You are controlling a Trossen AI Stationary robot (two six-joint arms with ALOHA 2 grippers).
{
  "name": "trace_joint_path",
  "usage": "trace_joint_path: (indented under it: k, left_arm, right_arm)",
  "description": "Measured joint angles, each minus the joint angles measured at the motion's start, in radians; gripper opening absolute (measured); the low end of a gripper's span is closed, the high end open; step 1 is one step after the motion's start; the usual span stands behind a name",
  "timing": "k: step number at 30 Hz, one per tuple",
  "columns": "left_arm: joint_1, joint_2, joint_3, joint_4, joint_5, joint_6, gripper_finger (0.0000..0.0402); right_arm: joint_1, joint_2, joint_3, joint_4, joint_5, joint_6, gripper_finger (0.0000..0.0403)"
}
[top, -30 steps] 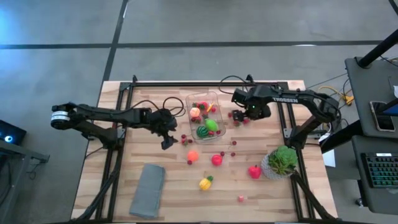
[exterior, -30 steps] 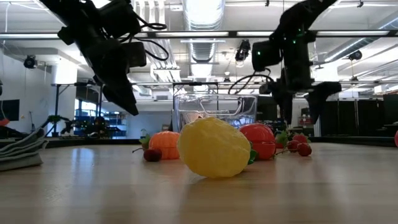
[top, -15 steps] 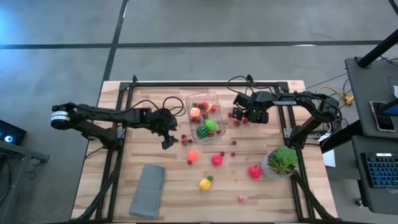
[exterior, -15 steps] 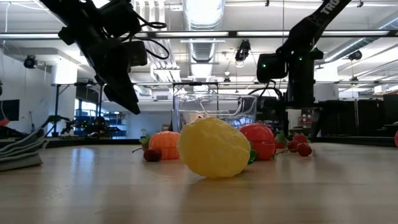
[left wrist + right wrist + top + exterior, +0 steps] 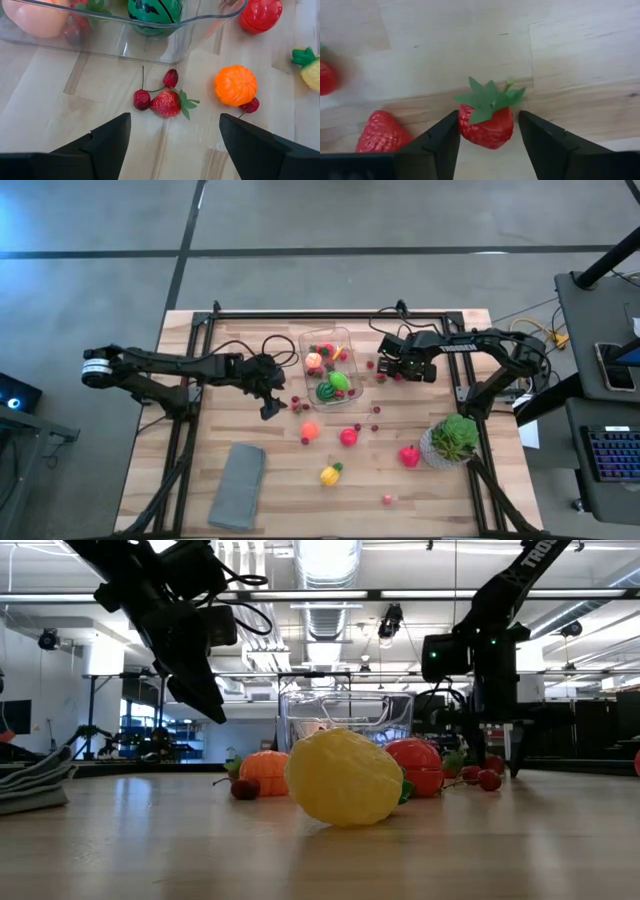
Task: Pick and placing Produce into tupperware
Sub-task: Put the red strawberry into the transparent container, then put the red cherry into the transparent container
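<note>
High view: the tupperware (image 5: 332, 367) sits at mid-surface (image 5: 200, 480), already containing a green melon-like piece, a lighter green piece, a peach-coloured piece and small red items. Loose produce lies near it: an orange piece (image 5: 310, 430), a red piece (image 5: 348, 437), a yellow piece (image 5: 330, 474) and a pink-red piece (image 5: 409, 456). The left tool (image 5: 268, 408) hangs just left of the container. The right tool (image 5: 388, 367) is low at the container's right side, among small red fruits. A grey cloth (image 5: 237, 485) and a potted plant (image 5: 453, 438) also stand on the surface.

Low view: the yellow piece (image 5: 345, 778) is nearest; the right tool (image 5: 490, 755) reaches down to the surface.

Left wrist view: the left tool's fingers (image 5: 107, 137) are spread wide over a strawberry (image 5: 167, 103) with two cherries, just beside the container wall (image 5: 150, 47).

Right wrist view: the right tool's fingers (image 5: 442, 142) are spread, flanking a leafy strawberry (image 5: 486, 122); contact cannot be confirmed. A second strawberry (image 5: 382, 131) lies beside it.
</note>
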Motion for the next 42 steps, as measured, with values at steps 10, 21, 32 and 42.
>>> trace_joint_path:
  k: [10, 21, 32, 42]
  left_arm:
    - [0.000, 0.000, 0.000, 0.000, 0.000, 0.000, 0.0290]
    - [0.000, 0.000, 0.000, -0.001, -0.001, 0.000, 0.0290]
    - [-0.001, 0.000, -0.003, 0.003, -0.033, 0.083, 0.0290]
    - [-0.001, 0.000, -0.014, 0.004, -0.046, 0.157, 0.0290]
  right_arm:
    - [0.000, 0.002, 0.006, 0.006, 0.035, -0.030, 0.0153]
    - [0.037, -0.069, 0.101, 0.001, -0.035, -0.084, 0.0148]
    - [0.175, -0.103, 0.488, 0.019, 0.046, -0.410, 0.0150]
    - [0.187, 0.177, 0.705, -0.011, -0.076, -0.502, 0.0226]
